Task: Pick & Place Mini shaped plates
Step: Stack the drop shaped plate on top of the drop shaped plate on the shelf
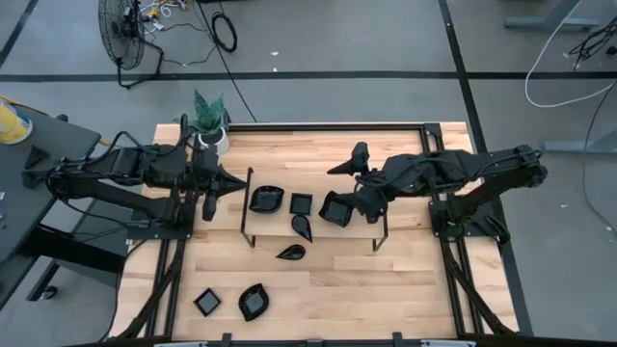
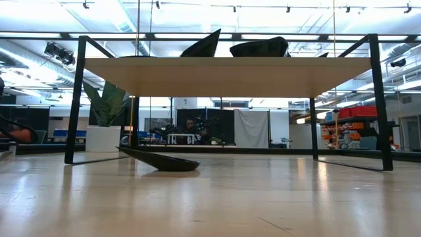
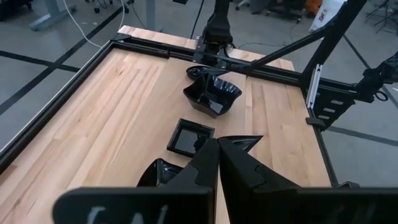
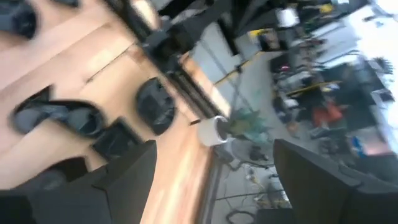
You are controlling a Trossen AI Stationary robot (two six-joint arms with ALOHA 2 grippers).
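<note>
Nearest the low camera, a shallow black leaf-shaped dish [image 2: 160,160] lies on the pale wooden table [image 2: 210,197], its thin rim tapering to a point, in front of a wire frame [image 2: 79,99] that carries a flat shelf. From above, the mini shaped plates are scattered across the table: a wavy leaf dish [image 1: 266,200] and a small square plate [image 1: 301,203] side by side within the frame, a teardrop plate [image 1: 303,226] just in front of them, the leaf-shaped dish nearer the front, and a second square plate [image 1: 206,302] and an oval leaf dish [image 1: 254,302] close to the front edge. All are glossy black, low-walled, and catch the overhead light on their rims. The right gripper [image 1: 339,204] stands with its fingers spread wide above a deeper square dish [image 1: 335,209] at the right side of the frame; that dish sits tilted, and the left wrist view shows the far gripper's tip at its rim, with the dish [image 3: 212,95] looking glossy and scalloped along its edges. It is not lifted but rests on the shelf. The left gripper [image 1: 231,187] waits at the left end of the frame, its fingers [image 3: 205,165] pressed together on nothing, pointing toward the wavy leaf dish. A white pot with a green plant [image 1: 209,125] stands at the back left corner of the table.
</note>
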